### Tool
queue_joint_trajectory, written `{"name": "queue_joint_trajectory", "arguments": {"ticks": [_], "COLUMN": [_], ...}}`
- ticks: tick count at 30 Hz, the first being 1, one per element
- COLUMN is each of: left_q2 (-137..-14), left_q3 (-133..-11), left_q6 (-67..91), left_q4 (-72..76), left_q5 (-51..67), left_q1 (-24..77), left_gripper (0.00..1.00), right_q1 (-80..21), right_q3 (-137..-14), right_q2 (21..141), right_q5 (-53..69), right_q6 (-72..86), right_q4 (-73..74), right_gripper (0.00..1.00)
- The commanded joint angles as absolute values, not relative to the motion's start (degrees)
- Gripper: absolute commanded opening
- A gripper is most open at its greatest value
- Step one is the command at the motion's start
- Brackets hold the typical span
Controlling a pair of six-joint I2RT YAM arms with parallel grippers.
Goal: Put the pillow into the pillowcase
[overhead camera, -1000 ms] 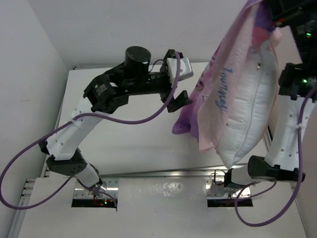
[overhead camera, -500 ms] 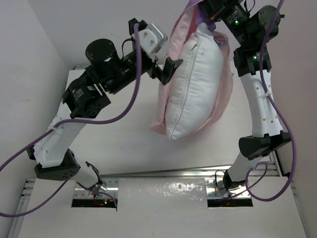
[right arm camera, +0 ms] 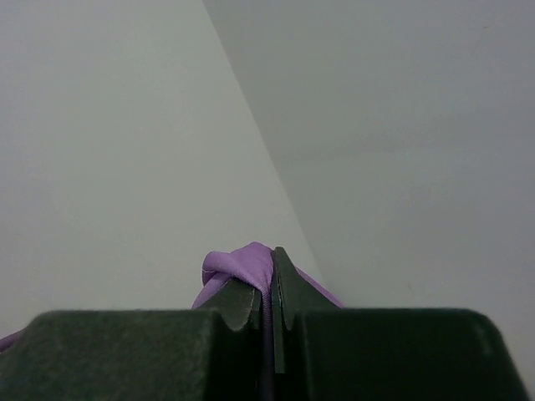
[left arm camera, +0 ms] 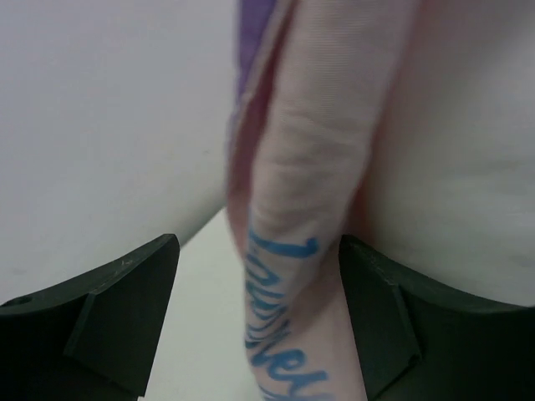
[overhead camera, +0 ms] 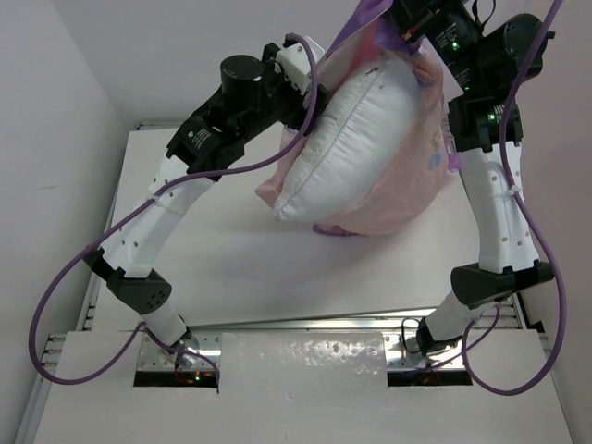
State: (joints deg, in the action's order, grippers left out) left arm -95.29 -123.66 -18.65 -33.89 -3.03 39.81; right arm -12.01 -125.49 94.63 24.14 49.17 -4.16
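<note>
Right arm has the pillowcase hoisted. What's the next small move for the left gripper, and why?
Probably close the left gripper on the pink pillowcase fold sitting between its open fingers. The right gripper is shut on purple fabric up top, and much of the white pillow shows uncovered; a second grip should let the arms spread the opening.

Plain pale walls point(overhead camera: 55, 111) around a white table point(overhead camera: 231, 268), a metal rail point(overhead camera: 305, 326) along its near edge.

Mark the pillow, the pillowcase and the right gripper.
pillow point(overhead camera: 356, 153): top view, middle of its white face.
pillowcase point(overhead camera: 412, 194): top view, pink cloth right of the pillow.
right gripper point(right arm camera: 269, 288): right wrist view, between its fingertips.
</note>
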Motion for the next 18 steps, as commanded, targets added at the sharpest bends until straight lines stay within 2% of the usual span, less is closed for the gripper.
{"name": "queue_joint_trajectory", "arguments": {"ticks": [1,4,5,6,8,9,12,15,18], "left_q2": [-93.1,-92.9,-93.1,-93.3,-93.7,-94.0,-93.5,-93.2,-88.4], "left_q3": [-126.8,-127.0,-126.1,-125.5,-123.7,-123.4,-124.8,-132.5,-136.4], "left_q6": [-15.4,-15.4,-15.1,-14.7,-13.5,-13.8,-16.3,-17.3,-22.7], "left_q4": [-35.2,-37.0,-38.3,-38.9,-40.2,-40.6,-41.1,-41.4,-38.4], "left_q5": [10.6,20.5,22.9,24.9,27.2,26.8,22.7,15.2,2.5], "left_q1": [40.1,40.1,40.1,40.2,40.1,40.1,39.8,38.1,37.9], "left_gripper": [0.71,0.55,0.46,0.22,0.03,0.00,0.00,0.00,0.00], "right_q1": [-12.0,-12.0,-12.0,-11.9,-12.0,-12.0,-12.0,-12.0,-11.9], "right_q3": [-126.8,-126.4,-126.1,-125.9,-125.6,-125.6,-125.8,-125.9,-126.5], "right_q2": [93.0,92.8,92.6,92.5,92.4,92.4,92.3,93.3,97.4], "right_q5": [23.2,23.3,23.3,23.2,23.1,23.1,22.7,21.1,19.3], "right_q6": [47.5,47.5,47.5,47.5,47.4,47.2,45.9,43.2,45.4], "right_q4": [-6.2,-6.2,-6.4,-6.5,-6.2,-5.9,-4.0,-1.8,-4.4], "right_gripper": [0.00,0.00,0.00,0.00,0.00,0.00,0.00,0.00,0.00]}}
